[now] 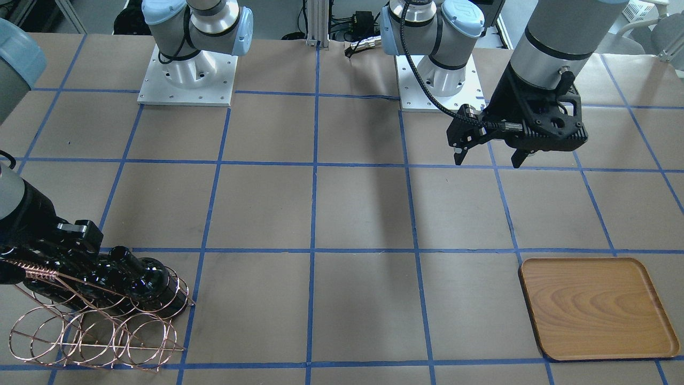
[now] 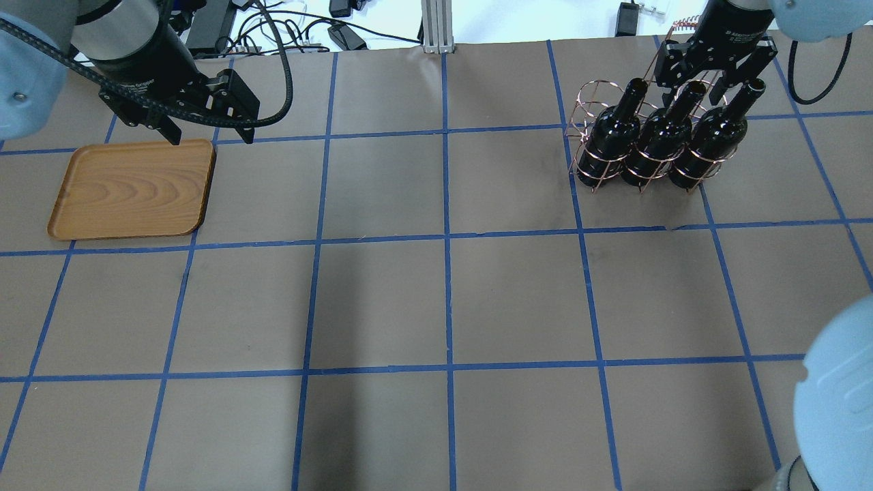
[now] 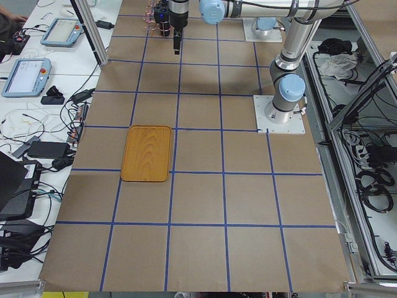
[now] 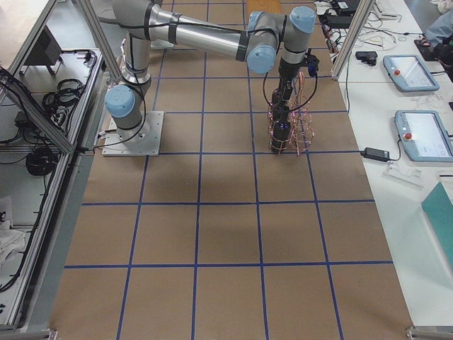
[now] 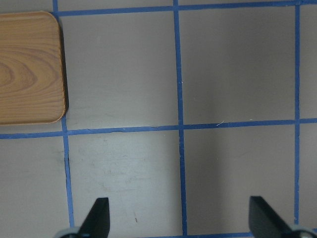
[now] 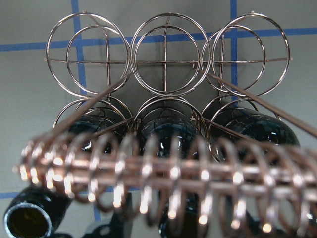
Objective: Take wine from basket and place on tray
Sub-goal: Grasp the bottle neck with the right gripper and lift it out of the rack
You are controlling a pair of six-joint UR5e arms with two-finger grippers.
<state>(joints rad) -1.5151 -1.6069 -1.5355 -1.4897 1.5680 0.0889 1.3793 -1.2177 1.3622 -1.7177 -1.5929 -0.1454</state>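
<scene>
Coiled copper handle (image 6: pixel 163 173) of the basket (image 6: pixel 166 62) fills the right wrist view, lying across the sight line to the wine bottles (image 2: pixel 709 140) beneath it. All three bottles stand upright, mouths up, in the ring row on the robot's side of the basket; the far ring row holds nothing. Basket sits at the right end of the desk (image 2: pixel 443 307). Right tool (image 2: pixel 697 76) hangs directly over the filled row. In the overhead view its jaws appear spread, one on either side of the neck of the middle bottle (image 2: pixel 658 140), with no grip evident. The wrist view does not show the jaws, so contact cannot be confirmed. Left tool (image 5: pixel 179 218) hovers above the desk just beside the tray (image 5: pixel 29 69), jaws wide and holding nothing. Tray lies at the opposite, left end, well apart from the basket, and carries no bottle. Assessment: the right arm is by far the nearer, and the middle bottle's long axis is vertical, straight below the tool. The coming move therefore looks to be a closure on the neck, then a lift straight up along that axis, clear of rings and handle. No bottle is out of the basket yet.
</scene>
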